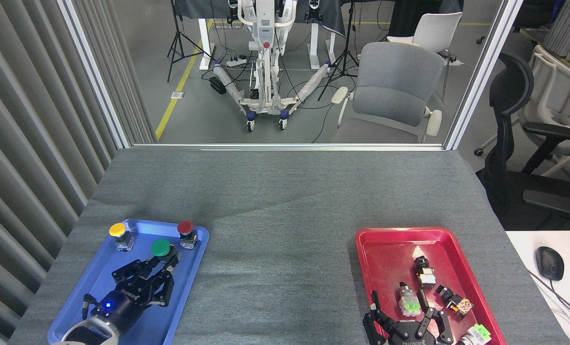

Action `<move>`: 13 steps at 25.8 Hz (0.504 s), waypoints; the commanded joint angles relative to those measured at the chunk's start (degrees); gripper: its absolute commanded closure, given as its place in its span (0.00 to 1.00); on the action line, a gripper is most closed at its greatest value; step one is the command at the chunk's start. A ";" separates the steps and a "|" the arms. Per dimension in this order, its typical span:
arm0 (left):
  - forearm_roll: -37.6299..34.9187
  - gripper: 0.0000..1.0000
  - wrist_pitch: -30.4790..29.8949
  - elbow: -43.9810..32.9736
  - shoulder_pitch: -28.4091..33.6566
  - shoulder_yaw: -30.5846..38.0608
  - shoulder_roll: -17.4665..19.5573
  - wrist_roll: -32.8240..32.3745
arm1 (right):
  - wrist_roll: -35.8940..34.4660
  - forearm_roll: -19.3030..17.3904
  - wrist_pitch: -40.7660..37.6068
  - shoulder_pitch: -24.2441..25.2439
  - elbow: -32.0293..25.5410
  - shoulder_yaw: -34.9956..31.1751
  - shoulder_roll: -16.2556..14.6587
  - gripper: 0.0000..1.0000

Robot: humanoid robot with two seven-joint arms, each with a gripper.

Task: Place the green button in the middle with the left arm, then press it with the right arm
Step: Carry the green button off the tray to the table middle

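Green-capped round push-button on a metal base (pixel 162 248), small, rigid and probably light, sits clamped by its base in left gripper (pixel 163 263) over blue plastic tray (pixel 196 268); right gripper (pixel 402 314) spread.

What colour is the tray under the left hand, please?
Blue tray, clearest in the head view.

Green button (pixel 161 247) base mostly hidden behind left gripper (pixel 166 262) fingers — actual contact can't be confirmed. Right gripper (pixel 405 320) body cut by the bottom picture edge, over the red tray (pixel 385 235) near edge — small parts there too tiny to identify.
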 commanded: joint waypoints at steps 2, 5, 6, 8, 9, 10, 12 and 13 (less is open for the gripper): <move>-0.85 1.00 -2.32 -2.71 -4.28 -8.03 -4.99 -2.58 | -0.23 -0.09 -0.11 0.00 0.09 -0.26 -1.00 0.00; -2.34 1.00 -0.47 0.71 -5.42 -9.61 -10.70 -2.75 | -0.14 -0.35 -0.03 0.00 0.44 -0.26 -1.26 0.00; -3.40 1.00 -0.03 1.77 -6.04 -10.40 -12.63 -2.75 | -0.05 -0.44 -0.03 0.00 0.53 -0.34 -1.26 0.00; -6.47 1.00 1.02 5.11 -7.71 -11.90 -15.80 -2.84 | -0.05 -0.35 0.06 0.00 1.05 -0.34 -1.26 0.00; -7.79 1.00 1.72 6.86 -8.33 -12.69 -16.76 -2.84 | -0.05 -0.44 0.06 0.00 1.23 -0.34 -1.35 0.00; -8.85 1.00 2.08 8.53 -8.77 -13.57 -17.47 -2.84 | -0.05 -0.44 0.06 0.00 1.41 -0.34 -1.53 0.00; -9.46 1.00 2.34 10.38 -9.29 -15.50 -18.35 -2.84 | -0.05 -0.44 0.06 0.00 1.85 -0.34 -1.97 0.00; -9.55 1.00 2.78 10.91 -9.29 -15.68 -18.52 -2.75 | -0.05 -0.44 0.06 0.00 1.93 -0.26 -1.97 0.00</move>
